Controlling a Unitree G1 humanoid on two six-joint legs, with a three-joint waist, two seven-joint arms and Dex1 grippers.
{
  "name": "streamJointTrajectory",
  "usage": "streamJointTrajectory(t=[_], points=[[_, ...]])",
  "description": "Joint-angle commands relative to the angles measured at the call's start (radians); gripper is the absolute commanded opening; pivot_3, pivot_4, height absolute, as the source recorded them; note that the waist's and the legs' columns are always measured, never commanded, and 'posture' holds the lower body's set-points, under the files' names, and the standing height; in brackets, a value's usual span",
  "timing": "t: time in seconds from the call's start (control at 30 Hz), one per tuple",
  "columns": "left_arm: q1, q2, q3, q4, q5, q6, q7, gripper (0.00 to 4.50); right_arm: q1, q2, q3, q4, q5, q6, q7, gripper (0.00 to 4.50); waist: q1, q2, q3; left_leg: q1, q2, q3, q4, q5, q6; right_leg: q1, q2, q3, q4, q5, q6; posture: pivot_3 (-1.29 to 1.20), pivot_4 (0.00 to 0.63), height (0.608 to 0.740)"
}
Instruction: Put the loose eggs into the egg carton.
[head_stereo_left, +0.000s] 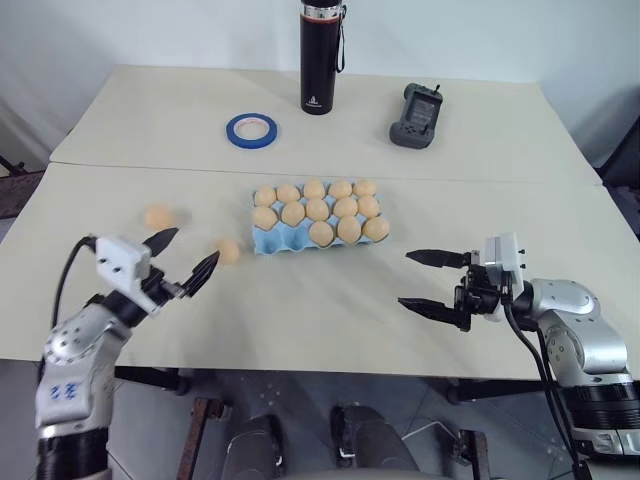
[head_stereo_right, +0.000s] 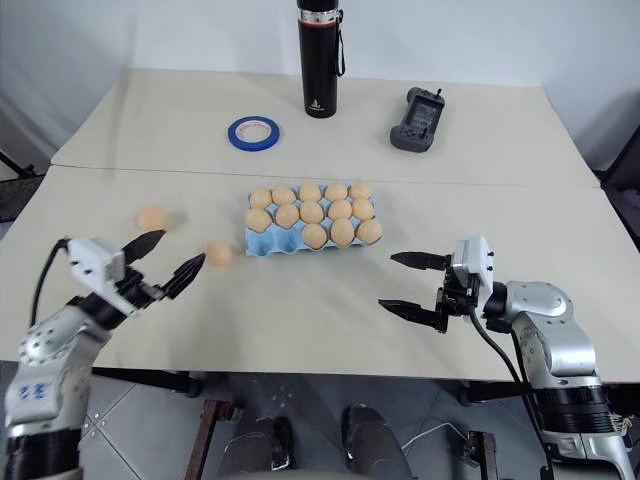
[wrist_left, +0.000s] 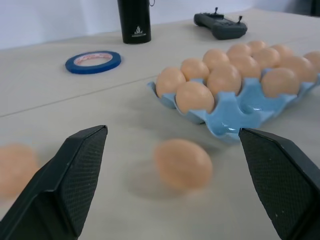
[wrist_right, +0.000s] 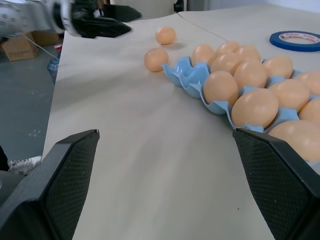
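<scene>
The egg carton (head_stereo_left: 318, 222) sits mid-counter, well back from the counter's (head_stereo_left: 330, 330) near edge, with bare surface in front of it. Two loose eggs (head_stereo_left: 229, 251) lie on the counter to its left, one just beside the carton, the other (head_stereo_left: 158, 216) farther out. The left hand (head_stereo_left: 184, 259) hovers spread near the closer egg. The right hand (head_stereo_left: 432, 282) hovers spread, empty, over open counter. A blue tape ring (head_stereo_left: 252, 131), a black bottle (head_stereo_left: 321, 57) with a small white logo too small to read, and a grey handset (head_stereo_left: 416, 115) stand behind.
</scene>
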Motion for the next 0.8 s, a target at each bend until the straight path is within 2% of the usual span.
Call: streamJointTrajectory(t=[0.03,0.27,0.4,0.53,0.7,0.8], points=[[-0.047,-0.015,-0.042,0.074,0.049,-0.054,0.016,4.49,0.009,-0.012,-0.022,-0.037,0.007,-0.005,-0.008,4.50,-0.001,0.000,0.000,0.000,0.000,0.000,0.000,0.000,0.000,0.000,0.000,0.000,0.000,0.000,0.000,0.00,0.150,0.740],[-0.149,-0.047,-0.123,0.263,0.099,-0.126,-0.012,4.49,0.033,-0.025,-0.029,-0.061,0.009,0.000,-0.017,4.50,0.001,0.000,0.000,0.000,0.000,0.001,0.000,0.001,-0.002,-0.001,0.000,0.000,0.000,0.000,0.001,0.00,0.150,0.740],[-0.166,-0.051,-0.136,0.308,0.104,-0.105,-0.006,3.57,0.041,-0.028,-0.033,-0.070,0.010,0.002,-0.029,4.50,0.000,0.000,0.000,0.000,0.000,0.001,0.001,0.001,-0.002,0.000,0.000,0.001,0.001,0.000,0.001,0.00,0.150,0.740],[-0.168,-0.056,-0.146,0.296,0.094,-0.122,-0.031,2.37,0.051,-0.027,-0.034,-0.076,0.009,0.001,-0.037,4.50,0.002,0.000,0.000,0.000,0.000,0.001,0.001,0.001,-0.002,-0.001,0.000,0.000,0.002,0.000,0.001,0.00,0.150,0.740],[-0.141,-0.072,-0.172,0.212,0.087,-0.090,-0.039,2.23,0.049,-0.025,-0.033,-0.070,0.006,-0.006,-0.043,4.50,0.002,0.000,0.000,0.000,0.000,0.001,0.001,0.001,-0.002,0.000,0.000,0.001,0.001,0.000,0.002,0.00,0.150,0.740],[-0.101,-0.126,-0.210,0.071,0.076,-0.054,-0.001,2.18,0.051,-0.023,-0.035,-0.071,0.005,-0.009,-0.049,4.50,0.003,0.000,0.000,0.000,0.000,0.001,0.001,0.001,-0.002,0.000,0.000,0.001,0.001,0.000,0.002,0.00,0.150,0.740]])
